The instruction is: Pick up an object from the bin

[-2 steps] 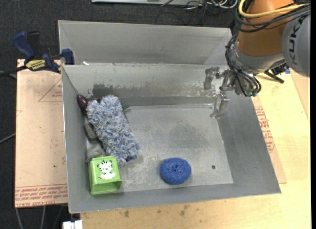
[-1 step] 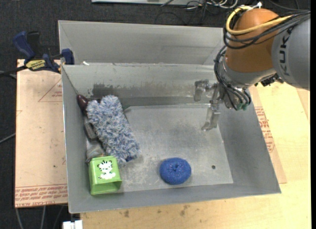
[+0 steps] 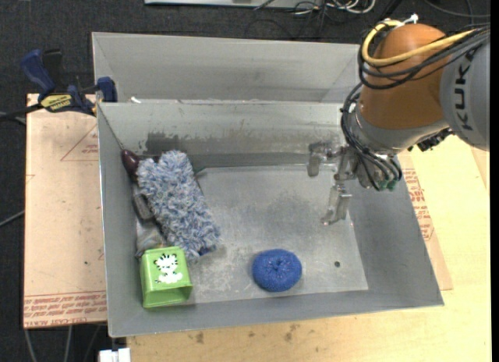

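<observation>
My gripper [image 3: 327, 189] hangs over the bare floor in the right half of the bin, near the back wall. Its two metal fingers stand apart, open, with nothing between them. The nearest loose thing is a round blue scrubbing pad [image 3: 276, 270], lying on the floor in front of the gripper and a little to its left, well apart from it. A small green box [image 3: 164, 276] with a white cartoon animal on top sits in the front left corner.
A fluffy blue-grey duster [image 3: 178, 200] lies along the left wall, over some dark things [image 3: 143, 206] that are partly hidden. A dark handle end [image 3: 129, 161] pokes out behind it. The arm with its orange cover reaches in over the right rim.
</observation>
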`<state>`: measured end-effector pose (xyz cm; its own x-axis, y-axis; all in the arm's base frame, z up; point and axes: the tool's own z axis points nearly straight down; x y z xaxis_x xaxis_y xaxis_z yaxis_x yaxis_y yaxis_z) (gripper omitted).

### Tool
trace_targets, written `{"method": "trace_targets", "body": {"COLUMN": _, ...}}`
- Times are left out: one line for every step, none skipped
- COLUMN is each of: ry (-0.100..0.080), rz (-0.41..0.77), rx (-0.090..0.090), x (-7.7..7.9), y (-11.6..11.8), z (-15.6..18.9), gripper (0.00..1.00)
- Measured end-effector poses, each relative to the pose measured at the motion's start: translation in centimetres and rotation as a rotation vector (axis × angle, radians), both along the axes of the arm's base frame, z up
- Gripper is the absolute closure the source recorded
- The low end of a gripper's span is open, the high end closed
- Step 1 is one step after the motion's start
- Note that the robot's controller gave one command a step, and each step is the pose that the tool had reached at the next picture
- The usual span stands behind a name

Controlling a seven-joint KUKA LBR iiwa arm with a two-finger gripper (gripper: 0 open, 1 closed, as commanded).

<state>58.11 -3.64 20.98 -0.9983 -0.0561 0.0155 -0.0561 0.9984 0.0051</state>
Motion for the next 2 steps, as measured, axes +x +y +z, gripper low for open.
{"method": "trace_targets", "body": {"ry": -0.031, "rz": 0.039, "rx": -0.005, "x": -0.6, "y": 0.8, "z": -0.5, "gripper": 0.00}}
{"method": "trace_targets", "body": {"ry": -0.020, "rz": 0.066, "rx": -0.003, "x": -3.2, "y": 2.2, "z": -6.9, "gripper": 0.00}}
